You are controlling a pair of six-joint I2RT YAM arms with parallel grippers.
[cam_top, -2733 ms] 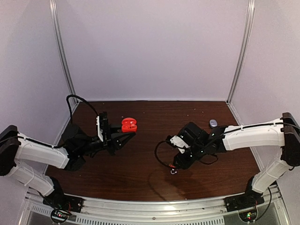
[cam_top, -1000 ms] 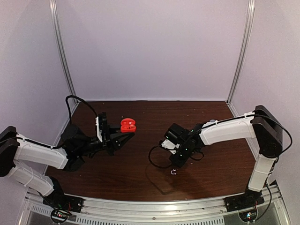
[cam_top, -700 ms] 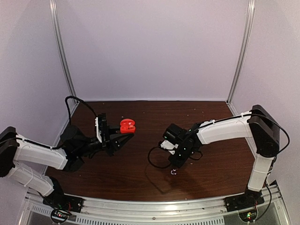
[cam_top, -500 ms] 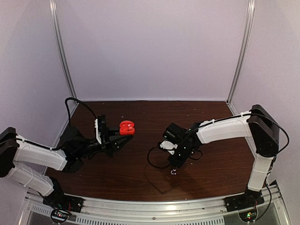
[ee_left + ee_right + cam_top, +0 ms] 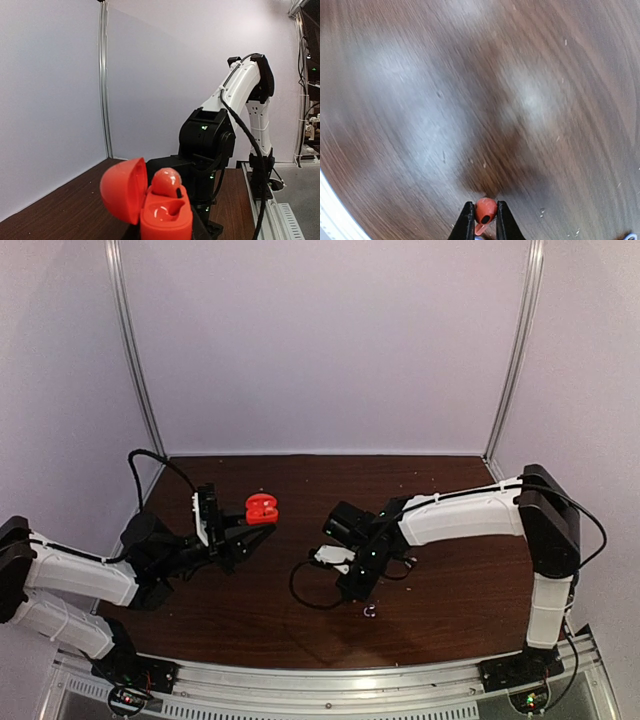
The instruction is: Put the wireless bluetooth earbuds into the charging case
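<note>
Top view looks down from behind — wrist views close over table (image 5: 450, 600).

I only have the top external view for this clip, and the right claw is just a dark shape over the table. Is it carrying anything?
Observer: Yes. The right wrist view shows the right claw pinching a red earbud between its fingertips.
Operator: And the charging case in the left claw, is it open?
Observer: Open. In the left wrist view its lid is swung out to the left.
Operator: Any slots filled?
Observer: One. A second earbud sits in the slot farther from that camera, and the near slot is empty.
</note>
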